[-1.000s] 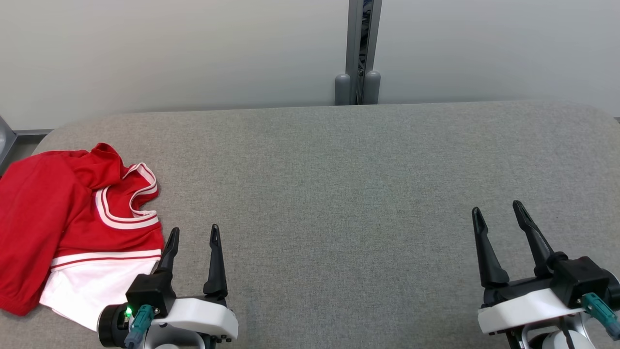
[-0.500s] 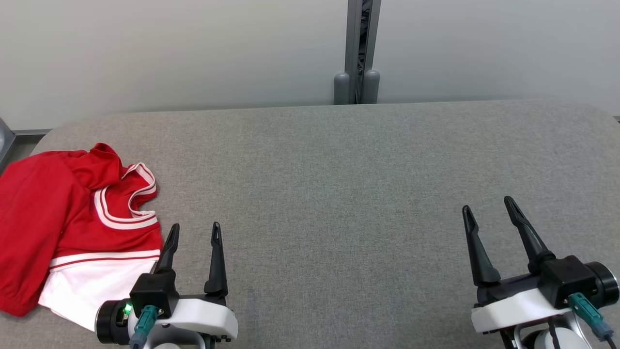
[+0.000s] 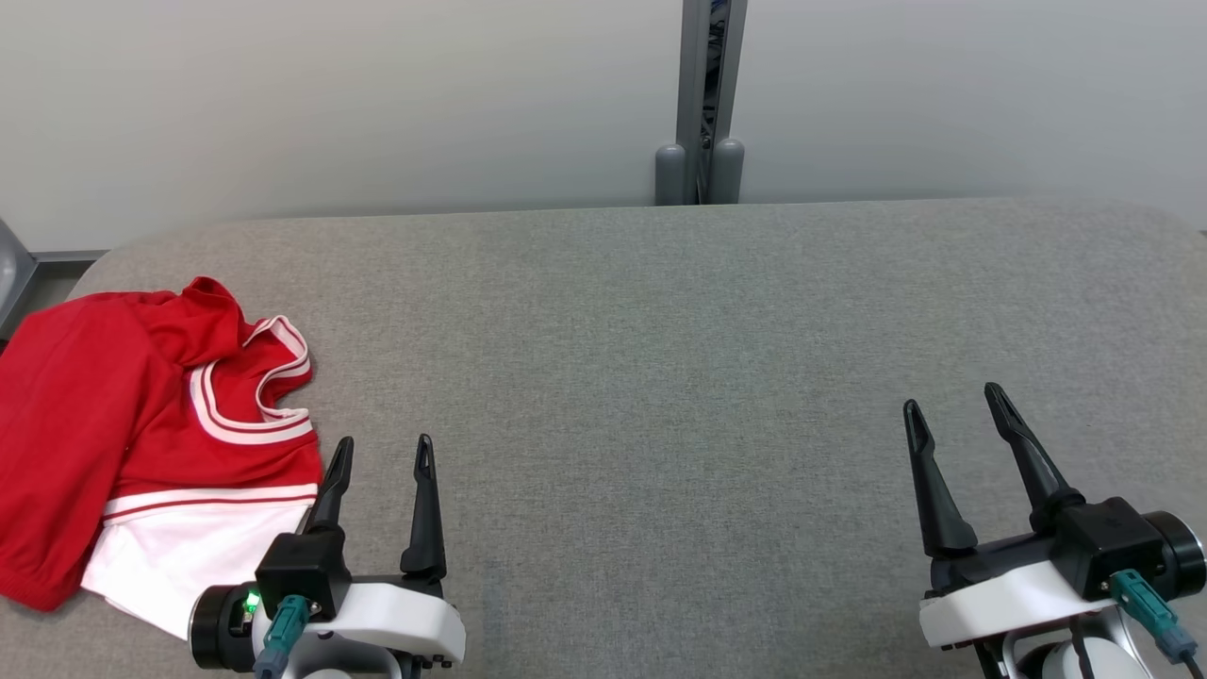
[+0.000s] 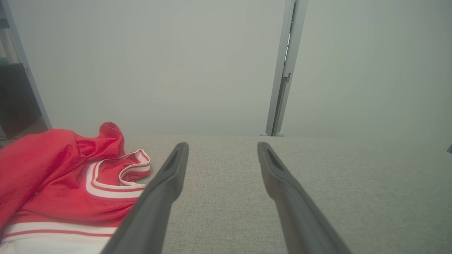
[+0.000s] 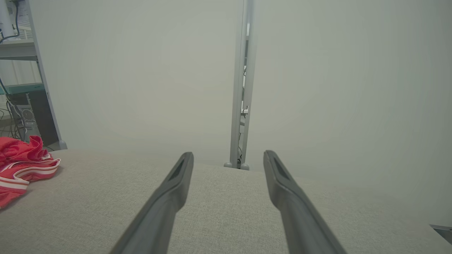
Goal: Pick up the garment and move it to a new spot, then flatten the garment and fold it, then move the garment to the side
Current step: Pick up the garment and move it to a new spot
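The garment [image 3: 141,424], red with white-and-red striped trim and a white part, lies crumpled at the left end of the grey table [image 3: 660,330]. It also shows at the left in the left wrist view as the garment [image 4: 63,176] and far left in the right wrist view as the garment [image 5: 21,165]. My left gripper [image 3: 382,448] hovers open just right of the garment's lower edge, nothing between its fingers. My right gripper [image 3: 952,405] stands open over bare table at the lower right, far from the garment.
A pale wall runs behind the table, with a grey vertical post [image 3: 702,104] at its far edge near the middle. Shelving and cables [image 5: 17,88] stand beyond the table's left end. The table's rounded corners lie at far left and far right.
My right gripper has shifted slightly left and up the view. The left gripper has barely moved. The small shift of the whole view is the camera moving; the garment lies as before.
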You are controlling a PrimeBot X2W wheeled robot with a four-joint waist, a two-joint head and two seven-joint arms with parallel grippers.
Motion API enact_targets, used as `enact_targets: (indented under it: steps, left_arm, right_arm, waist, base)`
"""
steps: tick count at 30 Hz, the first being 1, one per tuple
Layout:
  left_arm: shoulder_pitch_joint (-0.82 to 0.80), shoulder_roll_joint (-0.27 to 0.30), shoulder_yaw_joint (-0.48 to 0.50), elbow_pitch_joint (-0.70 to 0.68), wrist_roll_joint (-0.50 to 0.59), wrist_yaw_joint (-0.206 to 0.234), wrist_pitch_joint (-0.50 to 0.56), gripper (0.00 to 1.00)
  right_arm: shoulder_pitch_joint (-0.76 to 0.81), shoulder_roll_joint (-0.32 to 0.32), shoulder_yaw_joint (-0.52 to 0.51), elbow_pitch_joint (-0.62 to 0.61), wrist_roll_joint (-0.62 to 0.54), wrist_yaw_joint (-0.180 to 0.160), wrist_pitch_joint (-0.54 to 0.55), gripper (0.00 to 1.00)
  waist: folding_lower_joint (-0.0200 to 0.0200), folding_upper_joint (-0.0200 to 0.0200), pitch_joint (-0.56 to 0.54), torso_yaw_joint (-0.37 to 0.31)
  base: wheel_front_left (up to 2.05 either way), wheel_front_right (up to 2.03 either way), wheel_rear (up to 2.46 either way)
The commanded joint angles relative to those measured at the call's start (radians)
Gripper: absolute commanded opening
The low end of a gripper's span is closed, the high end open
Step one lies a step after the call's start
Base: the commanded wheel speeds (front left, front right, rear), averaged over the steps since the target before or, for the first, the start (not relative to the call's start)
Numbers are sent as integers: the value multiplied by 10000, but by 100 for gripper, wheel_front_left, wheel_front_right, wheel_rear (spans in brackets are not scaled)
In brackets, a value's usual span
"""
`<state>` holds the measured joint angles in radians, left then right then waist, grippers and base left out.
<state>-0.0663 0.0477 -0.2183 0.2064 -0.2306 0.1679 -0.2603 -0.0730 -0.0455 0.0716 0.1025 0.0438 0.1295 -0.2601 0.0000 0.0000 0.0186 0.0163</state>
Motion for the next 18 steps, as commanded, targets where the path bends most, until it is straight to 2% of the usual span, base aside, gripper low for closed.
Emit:
enact_targets:
  steps: [1, 9, 18]
  left_arm:
    - [-45, 49, 3, 13, -3, -39, -43, 100]
    - [-78, 48, -111, 38, -8, 4, -41, 100]
    - [44, 48, -87, -48, 108, 28, -33, 100]
  right_arm:
    - [-33, -47, -15, -34, 25, 22, -63, 100]
    - [148, -48, 75, -79, 63, 22, -61, 100]
    - [290, -48, 245, -106, 112, 22, -61, 100]
  waist:
    - [0, 0, 12, 48]
    - [0, 0, 19, 830]
    - [0, 0, -69, 2477]
  base:
    - [0, 0, 0]
    - [0, 0, 0]
    - [0, 0, 0]
